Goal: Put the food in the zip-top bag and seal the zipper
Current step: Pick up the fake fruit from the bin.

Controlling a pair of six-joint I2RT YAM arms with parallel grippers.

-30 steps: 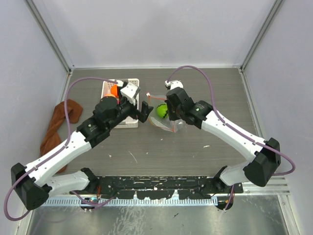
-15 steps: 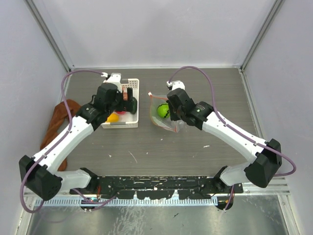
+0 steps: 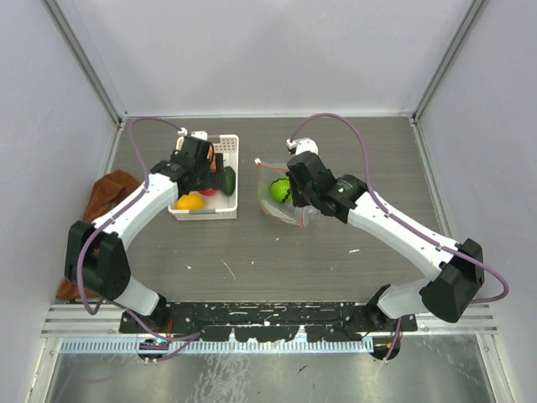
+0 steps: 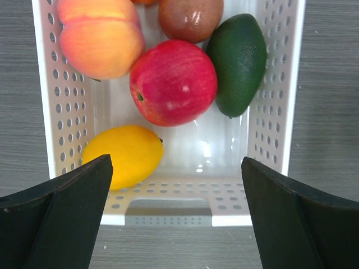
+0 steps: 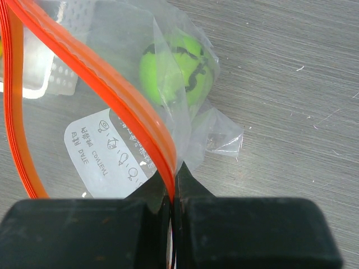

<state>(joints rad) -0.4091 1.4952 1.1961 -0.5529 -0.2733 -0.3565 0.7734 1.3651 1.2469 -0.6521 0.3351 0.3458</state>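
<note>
Left gripper (image 4: 175,168): spread wide, empty, hovering over the basket (image 4: 269,112).
- Apple (image 4: 174,82) lies below and just ahead of the gap between the fingers.
- Lemon (image 4: 124,159) sits beneath one finger; avocado (image 4: 240,64) is ahead of the other, against the basket wall.
- Peach (image 4: 101,36) and brown fruit (image 4: 189,17) are farther ahead. All are packed close, with several touching.

Right gripper (image 5: 173,190): pressed together, pinching the zipper (image 5: 123,101) on one lip of the bag (image 5: 112,145).
- The mouth loops open to one side of the gripper.
- One green fruit (image 5: 178,70) is already inside, ahead of the gripper. The bag rests on the bench (image 3: 336,260).

Risks, as I judge them:
- A descent on the apple may catch a finger on the lemon or avocado, so the pick jams or a smooth fruit squirts out.
- Only one lip is held, so the mouth may sag shut, or a tug may drag the bag and roll the green fruit out.
</note>
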